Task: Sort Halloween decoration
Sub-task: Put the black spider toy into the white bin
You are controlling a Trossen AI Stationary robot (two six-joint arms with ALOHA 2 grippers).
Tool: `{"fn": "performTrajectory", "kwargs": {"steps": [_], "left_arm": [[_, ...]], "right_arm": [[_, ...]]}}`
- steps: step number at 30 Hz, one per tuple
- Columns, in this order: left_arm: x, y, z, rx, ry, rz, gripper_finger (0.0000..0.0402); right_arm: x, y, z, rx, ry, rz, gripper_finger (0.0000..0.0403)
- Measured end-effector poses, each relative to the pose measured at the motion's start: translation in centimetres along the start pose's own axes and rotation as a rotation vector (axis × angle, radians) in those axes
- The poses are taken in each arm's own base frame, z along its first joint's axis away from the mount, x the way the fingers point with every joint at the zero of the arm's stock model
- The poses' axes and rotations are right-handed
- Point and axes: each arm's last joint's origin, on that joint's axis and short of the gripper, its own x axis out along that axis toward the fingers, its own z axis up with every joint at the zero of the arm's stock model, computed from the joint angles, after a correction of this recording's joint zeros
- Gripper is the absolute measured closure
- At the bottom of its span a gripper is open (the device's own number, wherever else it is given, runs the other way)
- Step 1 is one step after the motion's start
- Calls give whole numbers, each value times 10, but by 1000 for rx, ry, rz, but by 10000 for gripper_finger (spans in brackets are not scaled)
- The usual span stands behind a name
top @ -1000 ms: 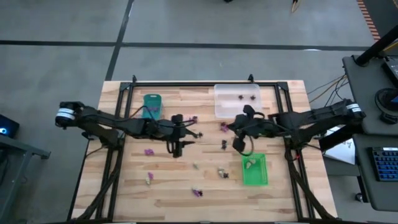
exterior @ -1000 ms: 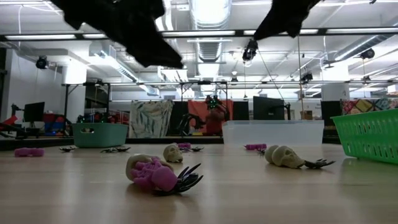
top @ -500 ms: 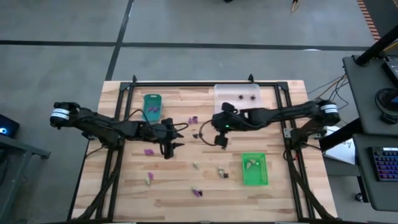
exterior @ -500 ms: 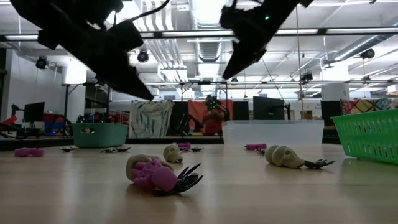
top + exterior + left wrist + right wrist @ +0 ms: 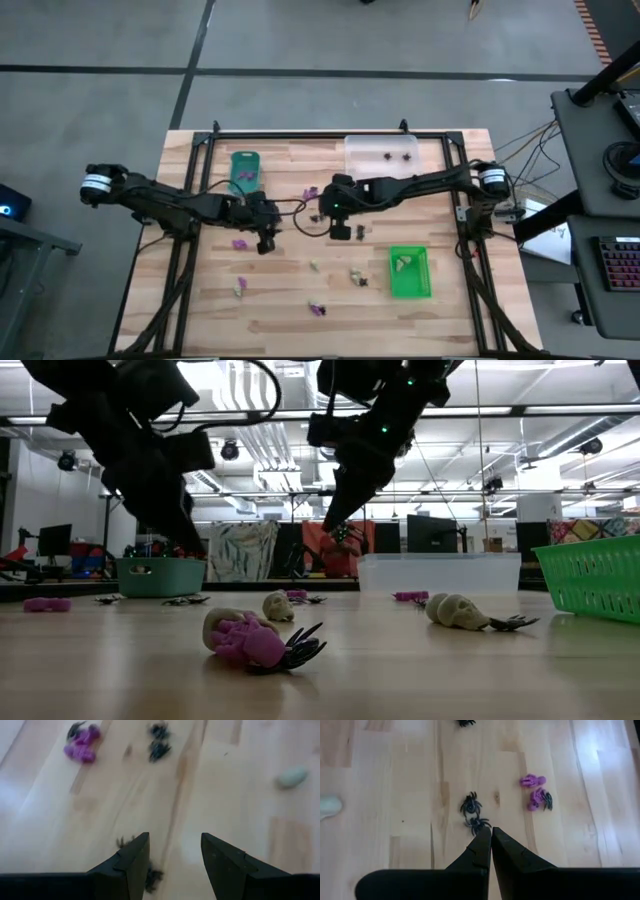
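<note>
Halloween decoration lies scattered on the wooden table: purple pieces [image 5: 240,243], [image 5: 310,192], black spiders [image 5: 471,805], [image 5: 477,825] and cream skulls [image 5: 357,278], [image 5: 457,610]. My left gripper [image 5: 265,242] hangs open above the boards left of centre; in its wrist view a black spider [image 5: 151,876] lies beside one finger. My right gripper [image 5: 340,232] is shut and hovers near the table's middle, its tips [image 5: 491,832] just short of the nearer black spider. In the low view both grippers [image 5: 185,545], [image 5: 335,535] are clear of the table.
A teal tray [image 5: 244,170] stands at the far left, a clear tray [image 5: 380,160] with black pieces at the far middle, and a green tray [image 5: 409,272] with cream pieces near right. A black frame [image 5: 300,137] runs around the table.
My right gripper has swung from beside the green tray toward the table's left and down, reaching the middle, and has rolled on the way, staying shut. My left gripper has drawn back toward the table's left edge, sunk and tipped steeper downward, staying open.
</note>
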Motion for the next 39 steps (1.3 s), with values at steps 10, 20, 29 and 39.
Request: {"fn": "performTrajectory", "kwargs": {"steps": [10,20,29,39], "left_arm": [[16,4,-13,52,49,151,240],[40,2,-18,101,81,206,241],[49,2,-22,99,104,251,276],[48,3,-22,101,104,265,367]], "right_arm": [[-10,-2,2,5,-21,-2,394],[-11,-2,1,5,-14,-1,394],[-11,-2,0,6,-12,-1,394],[-11,-2,0,6,-12,-1,394]]}}
